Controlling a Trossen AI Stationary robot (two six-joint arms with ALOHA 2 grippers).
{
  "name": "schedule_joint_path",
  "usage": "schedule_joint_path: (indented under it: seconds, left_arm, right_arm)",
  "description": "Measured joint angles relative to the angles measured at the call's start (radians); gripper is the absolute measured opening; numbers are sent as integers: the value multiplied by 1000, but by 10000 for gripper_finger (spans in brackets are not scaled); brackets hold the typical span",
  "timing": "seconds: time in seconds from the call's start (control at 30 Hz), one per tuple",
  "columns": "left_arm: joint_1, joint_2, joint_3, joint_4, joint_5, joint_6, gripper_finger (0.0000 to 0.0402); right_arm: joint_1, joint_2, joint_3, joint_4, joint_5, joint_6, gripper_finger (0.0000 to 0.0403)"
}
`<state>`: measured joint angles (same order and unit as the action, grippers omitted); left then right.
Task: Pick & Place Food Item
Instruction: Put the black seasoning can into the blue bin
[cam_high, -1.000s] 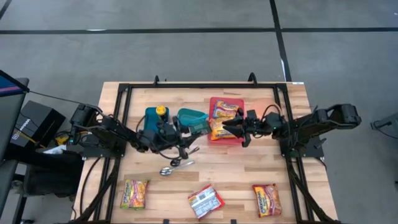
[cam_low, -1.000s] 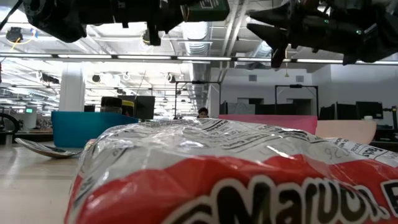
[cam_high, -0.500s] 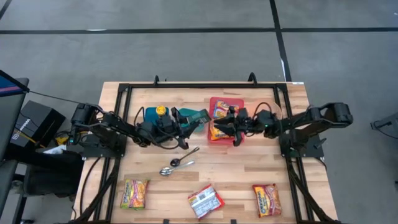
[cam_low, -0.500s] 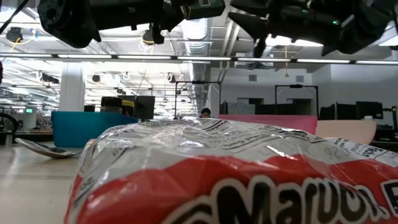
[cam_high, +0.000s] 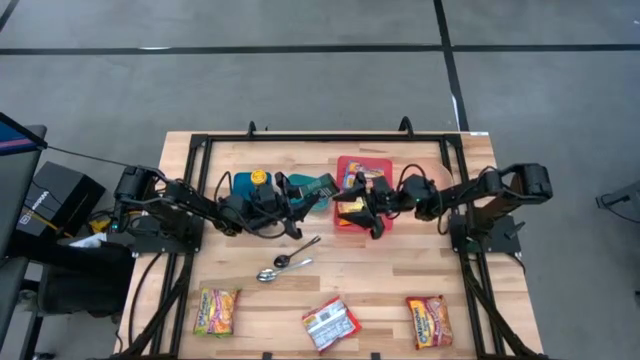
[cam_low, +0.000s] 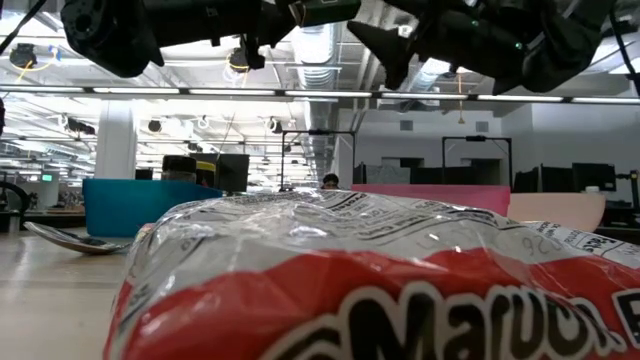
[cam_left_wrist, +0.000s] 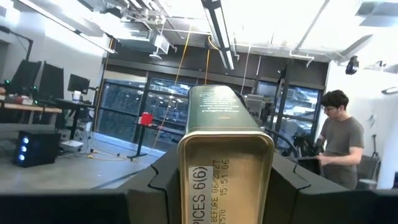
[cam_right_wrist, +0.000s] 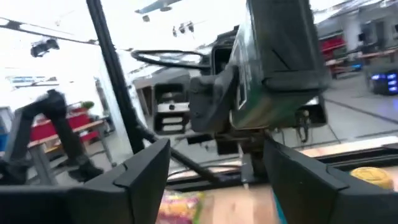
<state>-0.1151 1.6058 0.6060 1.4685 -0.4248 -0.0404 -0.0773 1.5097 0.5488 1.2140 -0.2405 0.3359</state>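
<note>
Left pincer (cam_high: 300, 194) grips tin (cam_high: 318, 190), long axis pointing at nearby, facing right pincer (cam_high: 352, 199), which gapes empty.

A light wooden table (cam_high: 330, 275) with a black frame carries a blue bin (cam_high: 243, 186), a red tray (cam_high: 363, 164), two spoons (cam_high: 285, 264) near the middle, and three noodle packets (cam_high: 331, 323) along the front edge.

- My left end effector (cam_high: 312, 190) is stretched toward three o'clock, raised above the tabletop (cam_high: 330, 280), fingers clamped on the green tin (cam_left_wrist: 219, 134).
- My right end effector (cam_high: 352, 203) reaches toward nine o'clock, fingers spread wide, tips just beside the left one.
</note>
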Motion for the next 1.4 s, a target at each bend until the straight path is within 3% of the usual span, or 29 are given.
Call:
schedule_joint_path:
  seconds: [0.17,0.43,0.7,1.4]
  left_arm:
    - [10,0,0,1,3,-24,128]
    - [10,0,1,5,3,-28,139]
    - [10,0,51,-9,30,-28,128]
    - [5,0,59,-37,40,-28,128]
  right_arm:
    - [-1,0,0,-2,145,26,258]
    - [-10,0,5,50,137,29,258]
    - [-5,0,100,-105,137,19,258]
    - [-6,0,118,-70,166,-6,258]
